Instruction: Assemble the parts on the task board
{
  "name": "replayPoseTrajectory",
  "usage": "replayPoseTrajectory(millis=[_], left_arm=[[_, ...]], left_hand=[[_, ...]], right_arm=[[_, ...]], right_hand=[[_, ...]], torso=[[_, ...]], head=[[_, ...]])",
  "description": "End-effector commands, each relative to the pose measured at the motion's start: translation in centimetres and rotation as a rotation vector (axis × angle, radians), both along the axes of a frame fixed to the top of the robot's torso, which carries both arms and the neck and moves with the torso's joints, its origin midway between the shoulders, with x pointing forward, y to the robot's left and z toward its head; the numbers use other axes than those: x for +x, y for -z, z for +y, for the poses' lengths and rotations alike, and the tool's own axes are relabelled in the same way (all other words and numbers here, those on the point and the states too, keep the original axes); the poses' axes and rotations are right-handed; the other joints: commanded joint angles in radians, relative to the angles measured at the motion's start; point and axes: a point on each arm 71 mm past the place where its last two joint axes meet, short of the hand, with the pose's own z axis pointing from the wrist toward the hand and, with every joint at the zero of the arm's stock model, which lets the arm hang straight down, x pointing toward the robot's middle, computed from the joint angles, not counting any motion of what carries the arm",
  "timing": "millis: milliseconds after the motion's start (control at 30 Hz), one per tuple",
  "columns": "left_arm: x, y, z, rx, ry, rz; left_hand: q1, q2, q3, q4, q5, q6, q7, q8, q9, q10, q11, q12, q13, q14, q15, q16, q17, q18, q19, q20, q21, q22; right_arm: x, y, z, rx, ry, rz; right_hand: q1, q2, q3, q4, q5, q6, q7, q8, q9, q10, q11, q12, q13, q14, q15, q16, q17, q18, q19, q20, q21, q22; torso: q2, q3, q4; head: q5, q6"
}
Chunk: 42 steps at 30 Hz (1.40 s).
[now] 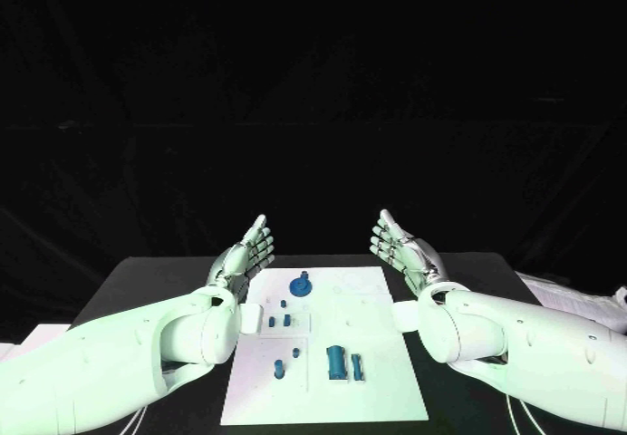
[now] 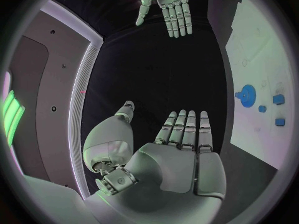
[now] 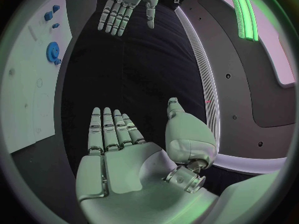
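In the head view the task board [image 1: 372,381] lies flat in the middle of the black table [image 1: 144,281], between the two white arms. On it sit the blue parts: a round gear [image 1: 302,288] near the far edge, a few small pegs [image 1: 280,319] below it toward the left side, two small pegs [image 1: 278,368] lower down, and a larger upright block [image 1: 337,362] with a thin piece [image 1: 357,366] just beside it. The left hand [image 1: 243,256] is raised at the board's far left corner, fingers straight and close together, holding nothing; the right hand [image 1: 407,252] mirrors it at the far right corner, likewise flat and empty. In the left wrist view the left hand [image 2: 181,159] shows an open palm with extended fingers and thumb apart, the right hand [image 2: 167,7] faces it across the dark table, and the gear [image 2: 246,93] sits on the board [image 2: 264,45]. In the right wrist view the right hand [image 3: 121,159] lies flat and empty, the left hand [image 3: 127,5] opposite, with the gear [image 3: 52,51] on the board [image 3: 25,94].
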Motion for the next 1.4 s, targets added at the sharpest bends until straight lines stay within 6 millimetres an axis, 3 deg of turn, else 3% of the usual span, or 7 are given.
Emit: replayPoseTrajectory(millis=[33,433,900,933,967,1100,1400], left_arm=[[-0.34,-0.70,0.26,0.088,-0.100,-0.108],[-0.56,-0.69,0.14,0.096,-0.109,-0.115],[-0.56,-0.69,0.14,0.096,-0.109,-0.115],[-0.56,-0.69,0.14,0.096,-0.109,-0.115],[-0.56,-0.69,0.14,0.096,-0.109,-0.115],[-0.56,-0.69,0.14,0.096,-0.109,-0.115],[-0.56,-0.69,0.14,0.096,-0.109,-0.115]], left_hand=[[-0.151,0.004,-0.051,0.001,-0.006,-0.115,-0.016,-0.007,-0.002,-0.128,-0.009,-0.006,-0.002,-0.114,-0.004,-0.037,-0.015,-0.074,-0.099,-0.060,-0.006,-0.059],[-0.287,0.004,-0.165,0.001,-0.006,-0.219,-0.016,-0.007,-0.002,-0.243,-0.009,-0.006,-0.002,-0.218,-0.004,-0.037,-0.015,-0.074,-0.190,-0.060,-0.006,-0.112],[-0.373,0.004,-0.165,0.001,-0.006,-0.285,-0.016,-0.007,-0.002,-0.316,-0.009,-0.006,-0.002,-0.283,-0.004,-0.037,-0.015,-0.074,-0.244,-0.060,-0.006,-0.190],[-0.382,0.004,-0.165,0.001,-0.006,-0.294,-0.016,-0.007,-0.002,-0.326,-0.009,-0.006,-0.002,-0.291,-0.004,-0.037,-0.015,-0.074,-0.320,-0.060,-0.006,-0.190],[-0.402,0.004,-0.165,0.001,-0.006,-0.373,-0.016,-0.007,-0.002,-0.342,-0.009,-0.006,-0.002,-0.369,-0.004,-0.037,-0.015,-0.074,-0.320,-0.060,-0.006,-0.190],[-0.488,0.004,-0.165,0.001,-0.006,-0.373,-0.016,-0.007,-0.002,-0.412,-0.009,-0.006,-0.002,-0.369,-0.004,-0.037,-0.015,-0.074,-0.320,-0.060,-0.006,-0.190],[-0.488,0.004,-0.165,0.001,-0.006,-0.373,-0.016,-0.007,-0.002,-0.412,-0.009,-0.006,-0.002,-0.369,-0.004,-0.037,-0.015,-0.074,-0.320,-0.060,-0.006,-0.190]], right_arm=[[-0.20,-0.19,-0.37,0.006,0.094,-0.026],[-0.21,-0.19,-0.37,0.006,0.095,-0.026],[-0.21,-0.19,-0.37,0.006,0.095,-0.026],[-0.21,-0.19,-0.37,0.006,0.095,-0.026],[-0.21,-0.19,-0.37,0.006,0.095,-0.026],[-0.21,-0.19,-0.37,0.006,0.095,-0.026],[-0.21,-0.19,-0.37,0.006,0.095,-0.026]], right_hand=[[-0.168,-0.002,0.001,-0.005,-0.008,-0.112,-0.020,-0.007,-0.025,-0.131,-0.005,-0.006,-0.006,-0.139,-0.002,-0.007,-0.040,-0.060,-0.129,-0.029,-0.023,-0.002],[-0.316,-0.002,0.001,-0.005,-0.008,-0.211,-0.020,-0.007,-0.025,-0.246,-0.005,-0.006,-0.006,-0.261,-0.002,-0.007,-0.040,-0.060,-0.243,-0.029,-0.023,-0.002],[-0.411,-0.002,0.001,-0.005,-0.008,-0.274,-0.020,-0.007,-0.025,-0.321,-0.005,-0.006,-0.006,-0.341,-0.002,-0.007,-0.040,-0.060,-0.317,-0.029,-0.023,-0.002],[-0.416,-0.002,0.001,-0.005,-0.008,-0.276,-0.020,-0.007,-0.025,-0.324,-0.005,-0.006,-0.006,-0.343,-0.002,-0.007,-0.040,-0.060,-0.319,-0.029,-0.023,-0.002],[-0.420,-0.002,0.001,-0.005,-0.008,-0.279,-0.020,-0.007,-0.025,-0.326,-0.005,-0.006,-0.006,-0.347,-0.002,-0.007,-0.040,-0.060,-0.322,-0.029,-0.023,-0.002],[-0.539,-0.002,0.001,-0.005,-0.008,-0.359,-0.020,-0.007,-0.025,-0.420,-0.005,-0.006,-0.006,-0.445,-0.002,-0.007,-0.040,-0.060,-0.415,-0.029,-0.023,-0.002],[-0.539,-0.002,0.001,-0.005,-0.008,-0.359,-0.020,-0.007,-0.025,-0.420,-0.005,-0.006,-0.006,-0.445,-0.002,-0.007,-0.040,-0.060,-0.415,-0.029,-0.023,-0.002]], torso=[[-0.004,0.0008,0.0004],[-0.004,0.0008,0.0004],[-0.004,0.0008,0.0004],[-0.004,0.0008,0.0004],[-0.004,0.0008,0.0004],[-0.004,0.0008,0.0004],[-0.004,0.0008,0.0004]], head=[[0.000,0.001],[0.000,0.001],[0.000,0.001],[0.000,0.001],[0.000,0.001],[0.000,0.001],[0.000,0.001]])
